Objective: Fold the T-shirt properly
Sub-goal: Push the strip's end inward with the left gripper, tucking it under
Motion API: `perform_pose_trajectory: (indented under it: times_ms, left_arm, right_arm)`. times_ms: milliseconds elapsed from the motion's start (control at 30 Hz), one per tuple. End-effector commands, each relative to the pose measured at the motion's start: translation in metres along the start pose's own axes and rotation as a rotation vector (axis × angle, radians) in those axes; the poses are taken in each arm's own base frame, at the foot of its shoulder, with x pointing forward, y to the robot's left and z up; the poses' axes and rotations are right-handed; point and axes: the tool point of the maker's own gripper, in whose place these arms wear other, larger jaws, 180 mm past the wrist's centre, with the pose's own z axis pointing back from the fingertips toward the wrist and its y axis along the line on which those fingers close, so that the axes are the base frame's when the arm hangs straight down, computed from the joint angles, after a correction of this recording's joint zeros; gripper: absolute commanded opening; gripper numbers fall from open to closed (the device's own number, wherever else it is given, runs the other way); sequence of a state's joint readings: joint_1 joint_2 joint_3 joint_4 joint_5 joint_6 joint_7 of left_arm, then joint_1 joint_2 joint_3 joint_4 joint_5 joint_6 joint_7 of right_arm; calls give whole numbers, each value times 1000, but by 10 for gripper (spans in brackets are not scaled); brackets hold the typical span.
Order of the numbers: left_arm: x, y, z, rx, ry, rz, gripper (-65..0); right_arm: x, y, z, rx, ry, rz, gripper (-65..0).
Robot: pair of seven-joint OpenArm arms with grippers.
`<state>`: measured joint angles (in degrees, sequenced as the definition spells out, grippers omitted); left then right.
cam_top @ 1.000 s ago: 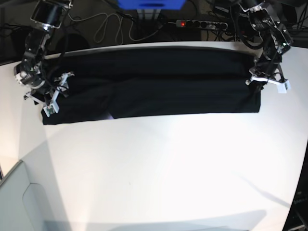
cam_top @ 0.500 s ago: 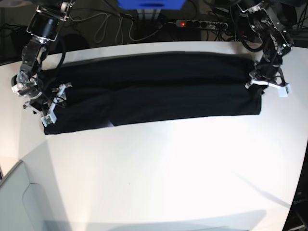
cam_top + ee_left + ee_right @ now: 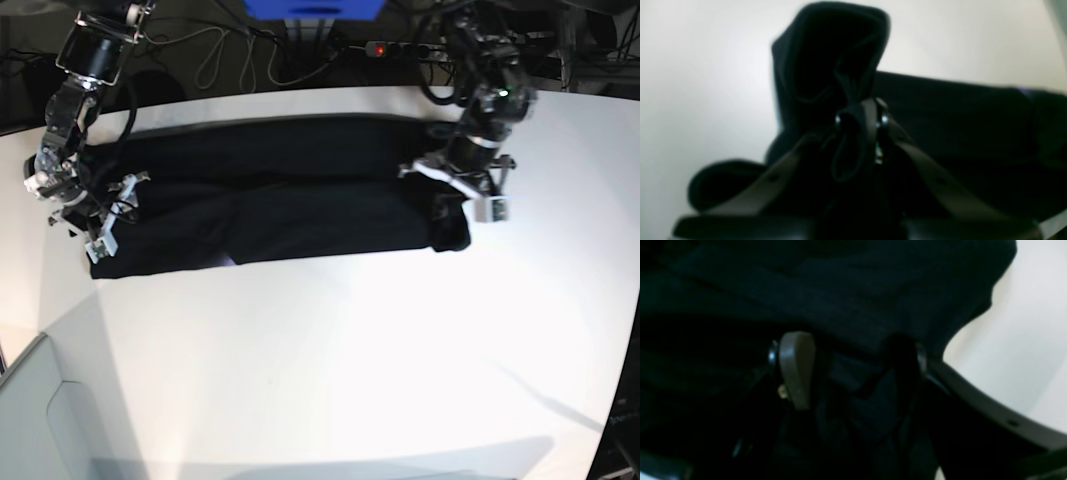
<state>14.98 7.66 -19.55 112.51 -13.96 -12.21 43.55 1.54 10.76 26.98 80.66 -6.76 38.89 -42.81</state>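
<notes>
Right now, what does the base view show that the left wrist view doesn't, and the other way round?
Only the base view shows the whole black T-shirt as a long folded band on the white table, the right gripper open at its far end, and the power strip behind. Only the left wrist view shows the left gripper pinching a bunched fold of cloth between its jaws. Both show the T-shirt's lifted end and the table.

The T-shirt (image 3: 300,205) is soft matt black cloth, bunching into limp folds between the left gripper's (image 3: 862,121) smooth, dull dark plastic fingers; beneath it the table (image 3: 330,370) is a smooth white surface with a faint sheen
</notes>
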Motion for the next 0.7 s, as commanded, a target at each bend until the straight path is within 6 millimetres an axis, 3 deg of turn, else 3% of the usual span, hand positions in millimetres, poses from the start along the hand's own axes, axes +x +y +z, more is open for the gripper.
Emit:
perform_pose_trajectory:
  times_ms: [0, 133, 233, 367, 533, 667]
  left_arm:
    - [15, -16, -2, -33, -55, -24, -650]
    - [15, -44, -6, -67, -71, -116, -650]
    - [15, -44, -5, -63, -71, -120, -650]
    - [13, 0, 8, 36, -73, -70, -650]
    - [36, 51, 29, 46, -155, 30, -650]
    - [33, 86, 37, 44, -113, 120, -650]
  right_arm:
    - [-14, -6, 2, -17, 72, 36, -296]
    - [-14, -6, 2, -17, 74, 36, -296]
    - [-14, -6, 2, -17, 74, 36, -296]
    - [-14, -6, 2, -17, 74, 36, -296]
    - [-15, -5, 2, -15, 75, 37, -296]
    - [-15, -5, 2, -15, 75, 36, -296]
